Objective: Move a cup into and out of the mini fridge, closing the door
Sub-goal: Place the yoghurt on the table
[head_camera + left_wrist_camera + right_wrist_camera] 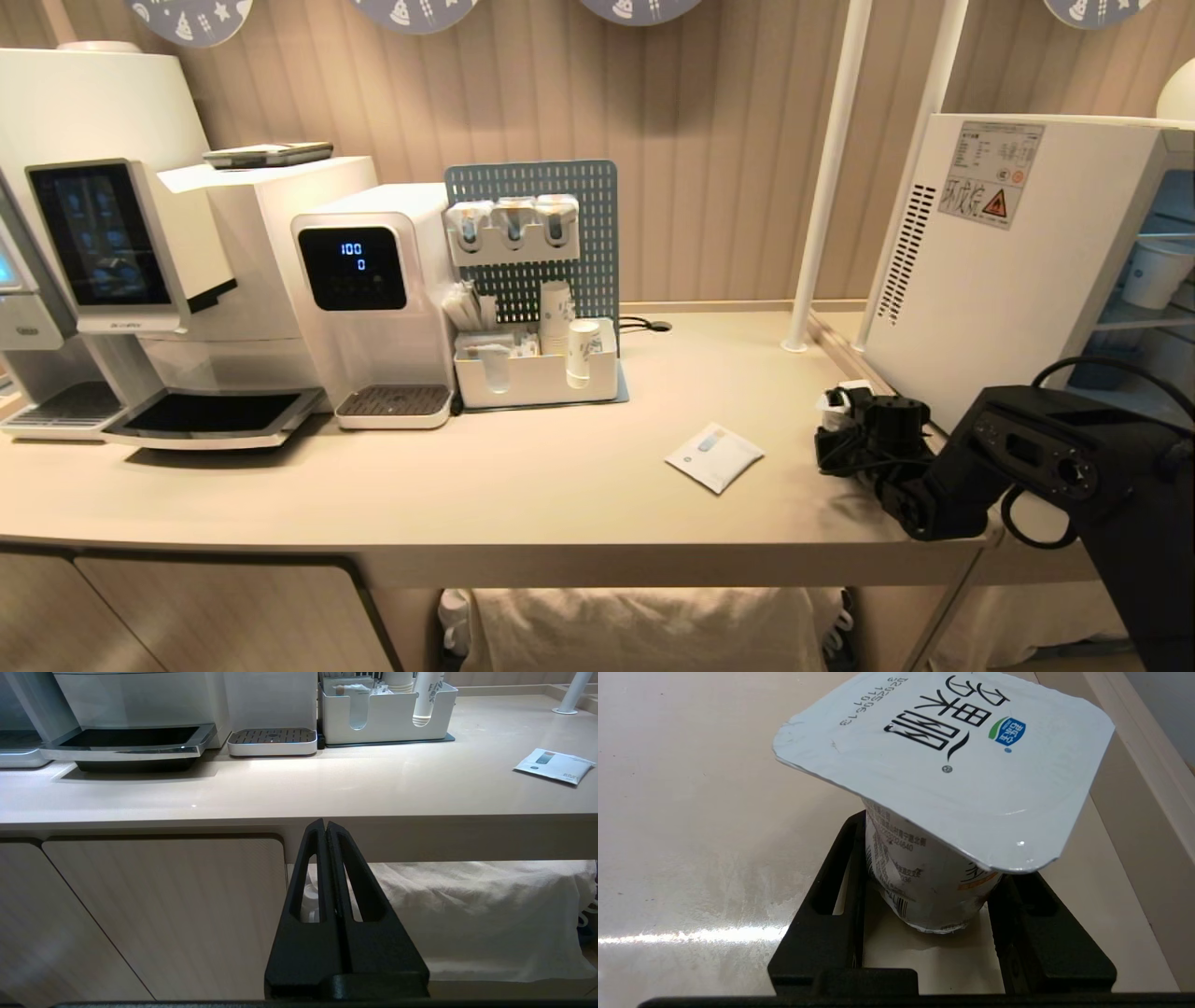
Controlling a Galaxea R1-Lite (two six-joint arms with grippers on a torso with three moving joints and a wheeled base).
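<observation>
Held the yogurt cup [943, 742] in the right gripper [929, 868], low over the counter [560, 485] and just beside the mini fridge [990, 308], near the front corner of its sticker wall. Had the two black fingers about half open, one on each side of the little tub, tucked in under the square foil lid. Pressed on the near side for sure; could not see the far touch well, with the lid's edge hanging over it. Looked like a real grip all the same, judging by how the tub leaned. Pointed the cup's long way up and a bit tilted, lid on top, bottom close to the counter. Showed only the closed side wall of the mini fridge toward the gripper. Opened the other way, round on the fridge's right side, with wire shelves and a white paper cup [1156, 273] inside. Meant, most likely, setting the tub down on the counter beside the fridge and then opening the gripper to let it go. Could not see the door anywhere. Left the left gripper [325, 823] pinched tight on nothing, down below the counter edge and far from the mini fridge. Made the right arm the near one by a long way.
</observation>
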